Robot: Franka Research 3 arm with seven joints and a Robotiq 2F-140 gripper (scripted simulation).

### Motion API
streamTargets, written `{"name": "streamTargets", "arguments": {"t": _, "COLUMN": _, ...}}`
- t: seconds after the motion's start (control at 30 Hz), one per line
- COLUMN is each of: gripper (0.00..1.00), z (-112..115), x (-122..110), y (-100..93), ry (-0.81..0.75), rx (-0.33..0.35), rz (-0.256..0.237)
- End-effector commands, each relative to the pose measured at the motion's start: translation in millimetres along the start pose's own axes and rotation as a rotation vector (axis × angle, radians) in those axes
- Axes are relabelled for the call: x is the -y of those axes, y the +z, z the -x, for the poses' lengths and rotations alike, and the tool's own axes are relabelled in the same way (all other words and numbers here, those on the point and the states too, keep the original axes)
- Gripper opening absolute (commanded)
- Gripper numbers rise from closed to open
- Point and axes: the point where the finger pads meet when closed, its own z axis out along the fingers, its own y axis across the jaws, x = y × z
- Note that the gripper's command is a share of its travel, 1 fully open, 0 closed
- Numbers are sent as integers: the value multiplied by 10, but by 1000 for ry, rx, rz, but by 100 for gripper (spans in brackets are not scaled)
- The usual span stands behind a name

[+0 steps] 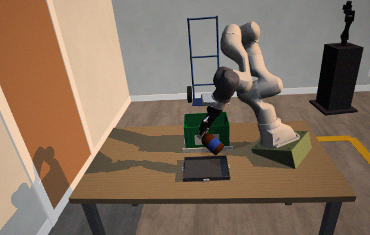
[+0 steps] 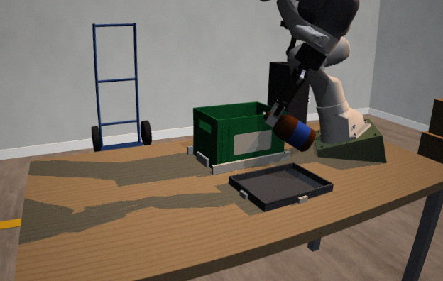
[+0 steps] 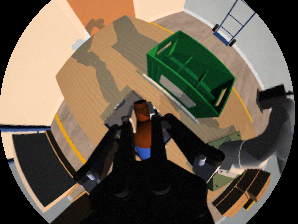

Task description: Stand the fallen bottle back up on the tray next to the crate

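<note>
Pincer: my two-fingered black gripper [image 2: 274, 114] is pinching the neck end of the brown, round-bodied bottle with a blue label band [image 2: 295, 133]; in the wrist view the neck shows squeezed between my fingers.

Bottle position: it hangs in the air, tilted, with its base pointing down and away from the neck. It touches neither tray nor crate.

Bottle place over the desk: above the shallow dark grey rectangular tray [image 2: 280, 184], in front of the green slatted plastic crate and nearer my own base's end.

Tray: lies flat nearer the front edge, just in front of the crate, and nothing lies in it.

Step in hand, as I judge it: turn the bottle upright over the tray.

How to do it well: I should bring the base over the tray's middle first, well inside its low rim, then rotate my wrist until the neck points straight up.

Lowering: descend slowly and let the base meet the tray floor flat before I let go.

Risks: the tray and crate are loose, so a nudge from bottle or fingers could shift them; releasing while tilted would likely topple it again.
</note>
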Motion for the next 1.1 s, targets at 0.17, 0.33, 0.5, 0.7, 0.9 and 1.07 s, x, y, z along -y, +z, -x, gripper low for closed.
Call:
{"name": "streamTargets", "arguments": {"t": 0.17, "gripper": 0, "z": -25, "x": 1, "y": -3, "ry": 34, "rx": -34, "rz": -1}}
{"name": "streamTargets", "arguments": {"t": 0.33, "gripper": 0, "z": -24, "x": 1, "y": -4, "ry": 34, "rx": -39, "rz": -1}}
{"name": "streamTargets", "arguments": {"t": 0.5, "gripper": 0, "z": -24, "x": 1, "y": -4, "ry": 34, "rx": -39, "rz": -1}}
{"name": "streamTargets", "arguments": {"t": 0.7, "gripper": 0, "z": -24, "x": 1, "y": -4, "ry": 34, "rx": -39, "rz": -1}}
{"name": "streamTargets", "arguments": {"t": 0.9, "gripper": 0, "z": -24, "x": 1, "y": -4, "ry": 34, "rx": -39, "rz": -1}}
{"name": "streamTargets", "arguments": {"t": 1.07, "gripper": 0, "z": -24, "x": 1, "y": -4, "ry": 34, "rx": -39, "rz": -1}}
